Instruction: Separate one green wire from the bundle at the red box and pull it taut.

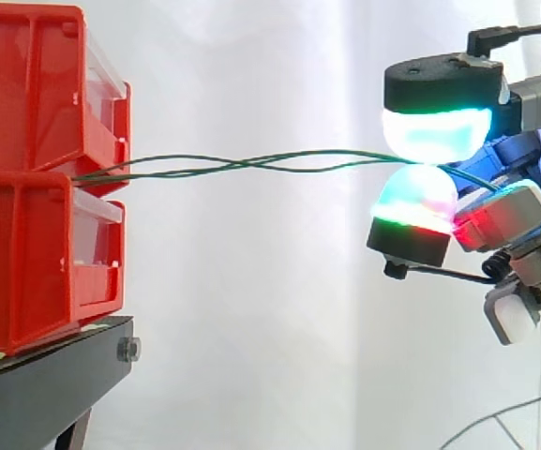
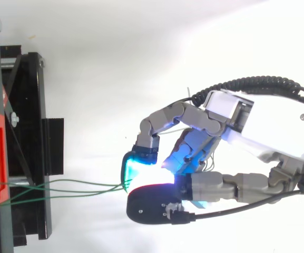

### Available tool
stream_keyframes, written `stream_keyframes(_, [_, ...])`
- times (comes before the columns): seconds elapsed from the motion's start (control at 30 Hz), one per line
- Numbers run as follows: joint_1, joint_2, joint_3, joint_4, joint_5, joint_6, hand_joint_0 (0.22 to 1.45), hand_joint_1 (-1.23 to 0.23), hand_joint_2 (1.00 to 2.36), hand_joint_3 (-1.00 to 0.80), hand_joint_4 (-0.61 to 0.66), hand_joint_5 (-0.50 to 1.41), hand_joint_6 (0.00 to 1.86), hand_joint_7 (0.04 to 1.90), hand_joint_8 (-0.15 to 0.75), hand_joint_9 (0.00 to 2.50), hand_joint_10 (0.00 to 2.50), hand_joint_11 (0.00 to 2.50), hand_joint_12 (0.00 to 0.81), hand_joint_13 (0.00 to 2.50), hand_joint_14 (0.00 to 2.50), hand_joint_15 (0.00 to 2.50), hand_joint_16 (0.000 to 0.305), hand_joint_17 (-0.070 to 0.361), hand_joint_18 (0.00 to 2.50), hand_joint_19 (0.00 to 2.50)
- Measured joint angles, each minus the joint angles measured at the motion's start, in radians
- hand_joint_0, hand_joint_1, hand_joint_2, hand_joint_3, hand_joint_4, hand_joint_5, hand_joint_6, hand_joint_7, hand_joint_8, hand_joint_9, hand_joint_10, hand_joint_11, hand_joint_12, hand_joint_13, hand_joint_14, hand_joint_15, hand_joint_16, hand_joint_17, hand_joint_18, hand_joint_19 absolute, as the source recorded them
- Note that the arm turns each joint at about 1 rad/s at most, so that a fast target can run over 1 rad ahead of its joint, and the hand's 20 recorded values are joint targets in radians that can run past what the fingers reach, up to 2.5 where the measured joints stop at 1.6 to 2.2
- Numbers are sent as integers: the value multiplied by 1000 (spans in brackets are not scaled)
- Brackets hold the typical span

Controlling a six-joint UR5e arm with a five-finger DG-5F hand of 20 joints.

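Hand [image 2: 267,126]: enters from the right edge in both views, its palm well right of the bins and its fingers reaching left toward them.
Hand state: clamped. Two glowing pads [image 1: 436,131] are pressed together, one above the other in the side view, with green wire caught at the line where they meet.
Pad glow: the upper pad is cyan; the lower is cyan on top, with green and red bands beneath it.
Other fingers: curled in behind the pinch; one shows a red glow in the side view.
Green wires [image 1: 251,164]: several thin strands run from the pinch leftward to the bins, hanging in free air, nearly level, with a slight wave along them.
Strand layout: the strands cross one another about midway in the side view. In the top view they fan apart toward the bins and converge at the pads [image 2: 115,186].
Strand count in the pinch: cannot be told; more than one strand appears to reach the pads. A short length of wire shows past the pads on the palm side.
Wire origin: the strands come out at the seam between the two stacked red bins [image 1: 26,262], on the side facing the hand.
Red bins: stacked one on the other on the black stand [image 1: 45,384].
Backdrop: white curtain [image 1: 251,328].
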Motion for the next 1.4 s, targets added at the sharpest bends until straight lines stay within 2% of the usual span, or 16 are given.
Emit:
stream_keyframes(0.1, [0, 0, 0, 0, 0, 0, 663, -815, 1017, -249, 158, -198, 921, 971, 278, 1129, 22, 1289, 336, 1349, 19, 1412, 56, 126, 746, 693])
stream_keyframes(0.2, [0, 0, 0, 0, 0, 0, 618, -808, 1007, -421, 175, -197, 923, 990, 279, 1137, 18, 1283, 341, 1353, 20, 1417, 56, 125, 747, 694])
stream_keyframes(0.27, [0, 0, 0, -1, 0, 0, 569, -721, 1000, -500, 181, -197, 924, 976, 287, 1156, 19, 1282, 338, 1371, 18, 1417, 56, 127, 759, 708])
stream_keyframes(0.33, [0, 0, 0, -3, 0, 0, 514, -545, 1000, -500, 187, -190, 918, 980, 298, 1191, 18, 1277, 362, 1405, 16, 1407, 61, 136, 805, 704])
stream_keyframes(0.47, [0, 0, 0, -4, -1, 0, 553, -378, 1001, -482, 178, -185, 910, 1024, 294, 1218, 19, 1272, 345, 1421, 16, 1418, 59, 132, 813, 734])
stream_keyframes(0.53, [0, 0, 0, -4, -1, 0, 599, -446, 1011, -364, 170, -182, 910, 1049, 282, 1228, 21, 1279, 334, 1414, 16, 1430, 57, 129, 809, 740])
stream_keyframes(0.6, [0, 0, 0, -5, -1, 0, 594, -478, 1016, -280, 166, -180, 914, 1050, 286, 1228, 21, 1279, 336, 1414, 17, 1431, 57, 129, 809, 739])
stream_keyframes(0.63, [0, 0, 0, -5, -1, 0, 591, -554, 1016, -171, 197, -176, 919, 1045, 323, 1253, 17, 1259, 384, 1451, 14, 1405, 64, 145, 868, 700])
stream_keyframes(0.8, [0, 0, 0, -5, -1, 0, 607, -697, 1011, -94, 172, -175, 931, 1006, 344, 1264, 14, 1269, 411, 1468, 12, 1390, 69, 156, 912, 684])
stream_keyframes(1.0, [0, 0, 0, -5, -2, 0, 647, -783, 1019, -187, 112, -191, 934, 1024, 286, 1191, 19, 1334, 333, 1387, 18, 1438, 57, 129, 802, 710])
stream_keyframes(1.17, [0, 0, 0, -5, -2, 0, 678, -829, 1015, -301, 120, -193, 940, 1044, 282, 1191, 17, 1321, 332, 1377, 19, 1423, 56, 127, 794, 698])
stream_keyframes(1.4, [0, 0, 0, -5, -1, 1, 679, -834, 1012, -353, 135, -191, 940, 1026, 281, 1193, 19, 1330, 334, 1374, 20, 1421, 55, 125, 791, 700])
